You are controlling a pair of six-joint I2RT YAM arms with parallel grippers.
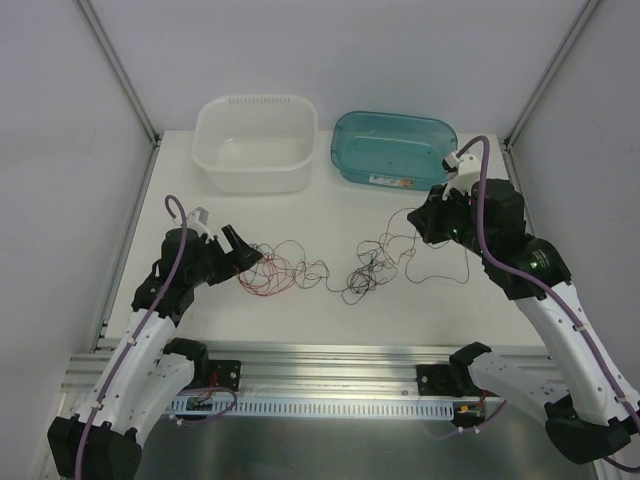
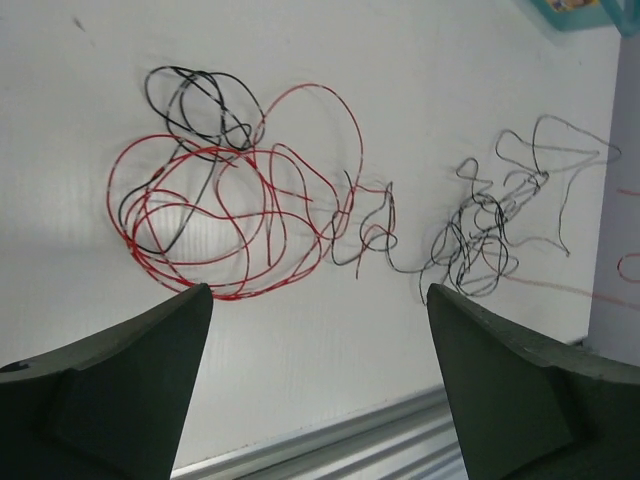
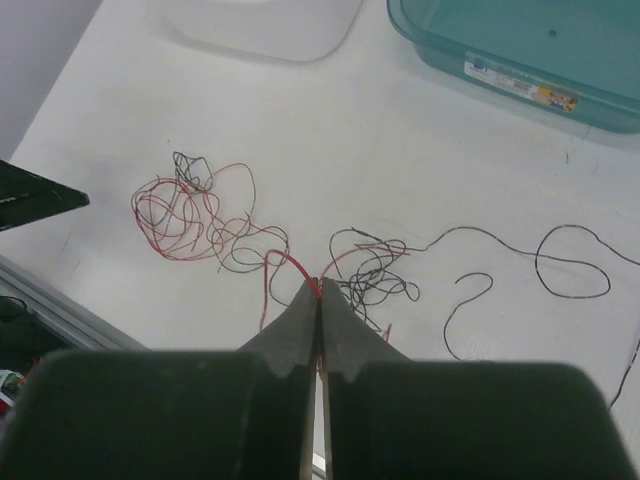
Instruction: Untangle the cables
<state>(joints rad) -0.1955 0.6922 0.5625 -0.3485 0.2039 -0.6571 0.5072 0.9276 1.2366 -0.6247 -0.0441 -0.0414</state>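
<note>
The right gripper [image 3: 318,300] has its fingertips clenched flat against each other. A red strand [image 3: 290,258] arcs up from the table straight into that pinch, so it looks gripped at the very tips. Such a fine wire probably needs exactly that hold, since it would slip through anything looser. Holding this strand likely anchors the right side of the tangle so a pull from the other side can draw loops apart.

The left gripper [image 2: 318,292] is released, its two fingers spread wide with nothing between them. It points at the red coil [image 2: 200,225], which lies just beyond its tips on the left of the table [image 1: 300,210]. From that pose it seems ready to pick a fresh strand, not to tug anything now.

The cables [image 1: 330,268] stretch across the middle of the table between the two arms. The red coil sits at the left with a few black loops over its far edge. A black knot [image 2: 475,245] bunches in the centre, joined to the coil by thin crossing strands. A loose black tail curls off to the right. The strands are not yet separated, so most of the work remains.

Further out, a white tub [image 1: 257,143] and a teal bin [image 1: 392,148] stand side by side at the far edge, well apart from the wires.
</note>
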